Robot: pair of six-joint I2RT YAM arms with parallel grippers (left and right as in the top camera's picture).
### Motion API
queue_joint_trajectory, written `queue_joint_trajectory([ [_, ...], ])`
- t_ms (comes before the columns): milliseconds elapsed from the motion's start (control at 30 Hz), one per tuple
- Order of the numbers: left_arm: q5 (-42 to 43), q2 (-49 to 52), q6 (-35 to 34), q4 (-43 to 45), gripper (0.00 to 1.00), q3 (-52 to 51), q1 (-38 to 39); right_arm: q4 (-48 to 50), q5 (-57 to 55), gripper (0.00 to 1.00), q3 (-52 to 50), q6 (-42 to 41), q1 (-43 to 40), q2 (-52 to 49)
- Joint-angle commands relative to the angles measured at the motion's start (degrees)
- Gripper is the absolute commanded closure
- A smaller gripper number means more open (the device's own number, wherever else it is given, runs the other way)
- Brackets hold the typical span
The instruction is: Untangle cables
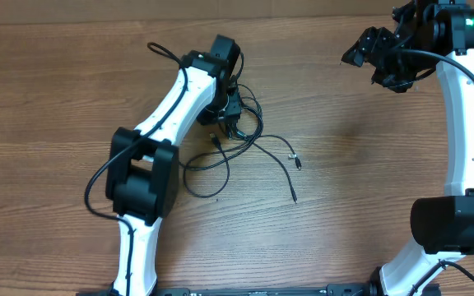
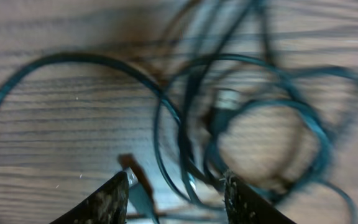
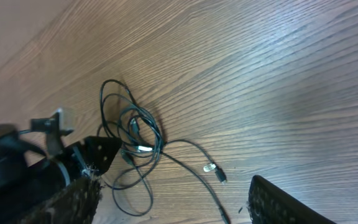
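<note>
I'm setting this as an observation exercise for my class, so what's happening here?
The left arm reaches down over a tangle of thin black cables with silvery plug tips on the brown wooden table. Its jaws stand open, strands showing in the gap, nothing gripped. The right arm hangs off to the far side, jaws open and empty. The cables are not yet untangled: one knotted clump with a few loose ends trailing out.

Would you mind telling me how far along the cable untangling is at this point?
Little looks done: the cables are mostly one knotted clump, with only two plug ends trailing free. In hand: the left pincer is open low over the clump, strands between its fingers. The right pincer is open and empty, off to the side. Left: separating every strand.
</note>
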State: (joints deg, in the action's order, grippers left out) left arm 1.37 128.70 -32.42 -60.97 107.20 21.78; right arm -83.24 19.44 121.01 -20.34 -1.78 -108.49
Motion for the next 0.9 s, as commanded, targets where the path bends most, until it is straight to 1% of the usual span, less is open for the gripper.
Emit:
queue_joint_trajectory([
  [0, -3.1, 3.5, -8.1, 0.4, 0.62, 0.2, 0.4, -0.4, -1.0, 0.25, 0.8, 1.4, 0.2, 1.9],
  [33, -3.0, 3.9, -8.3, 0.8, 0.7, 0.2, 0.4, -0.5, -1.0, 0.24, 0.8, 1.7, 0.2, 1.9],
  [67, -3.1, 4.1, -8.3, 1.3, 0.73, 0.2, 0.4, -0.5, -1.0, 0.24, 0.8, 2.2, 0.2, 1.9],
  [233, -3.5, 4.2, -8.3, 4.9, 0.73, 0.2, 0.5, -1.1, -1.0, 0.24, 0.8, 2.4, 0.2, 1.9],
  [367, -3.5, 4.7, -8.3, 5.7, 0.73, 0.2, 0.5, -1.6, -1.0, 0.23, 0.8, 2.8, 0.2, 1.9],
  [400, -3.3, 5.0, -8.3, 5.3, 0.76, 0.2, 0.5, -1.7, -1.0, 0.23, 0.8, 2.8, 0.2, 1.9],
  [433, -3.3, 5.1, -8.3, 5.1, 0.82, -0.2, 0.5, -1.8, -1.0, 0.23, 0.8, 2.8, 0.2, 1.9],
  [467, -3.3, 5.1, -8.3, 4.7, 0.85, -0.3, 0.6, -1.9, -1.0, 0.23, 0.8, 2.8, 0.2, 1.9],
  [567, -3.3, 5.1, -8.3, 3.9, 0.88, -0.7, 0.7, -2.5, -1.0, 0.23, 0.8, 2.9, 0.2, 1.9],
  [600, -3.3, 5.1, -8.1, 3.3, 0.96, -0.7, 0.7, -2.8, -1.0, 0.23, 0.8, 2.9, 0.2, 1.9],
  [667, -2.2, 4.7, -5.8, 2.3, 0.96, -0.2, 0.6, -3.0, -1.0, 0.23, 0.8, 2.9, 0.2, 1.9],
  [733, 0.3, 3.1, -1.3, 1.5, 0.96, 1.3, 0.3, -3.4, 0.2, 0.23, 0.8, 4.8, 0.2, 1.9],
  [767, 1.3, 1.6, 0.3, 1.0, 0.96, 2.3, 0.3, -3.7, 1.4, 0.23, 0.8, 6.2, 0.2, 1.9],
  [867, 5.6, -5.4, 2.5, 0.8, 0.96, 5.1, 0.1, -4.0, 4.3, 0.23, 0.8, 8.5, 0.2, 1.9],
])
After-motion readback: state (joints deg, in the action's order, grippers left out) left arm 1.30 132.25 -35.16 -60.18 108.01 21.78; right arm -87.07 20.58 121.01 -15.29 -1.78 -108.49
